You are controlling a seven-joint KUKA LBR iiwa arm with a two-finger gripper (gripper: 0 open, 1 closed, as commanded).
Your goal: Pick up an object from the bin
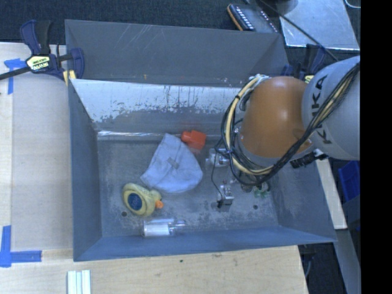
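My gripper (224,199) hangs low over the bin floor right of centre, below the arm's orange dome; its fingertips point down at bare floor and nothing shows between them. A crumpled pale blue cloth (172,166) lies to its left in the middle of the bin. A small orange block (194,139) sits by the back wall, just above the cloth. A yellow rubber duck with a blue patch (141,199) lies at the front left. A clear plastic tube (161,227) rests along the front wall.
The arm with its orange dome and cable loops covers the bin's right part. A small green thing (262,192) peeks out under the cables near the right wall. Sloped bin walls ring the floor on all sides.
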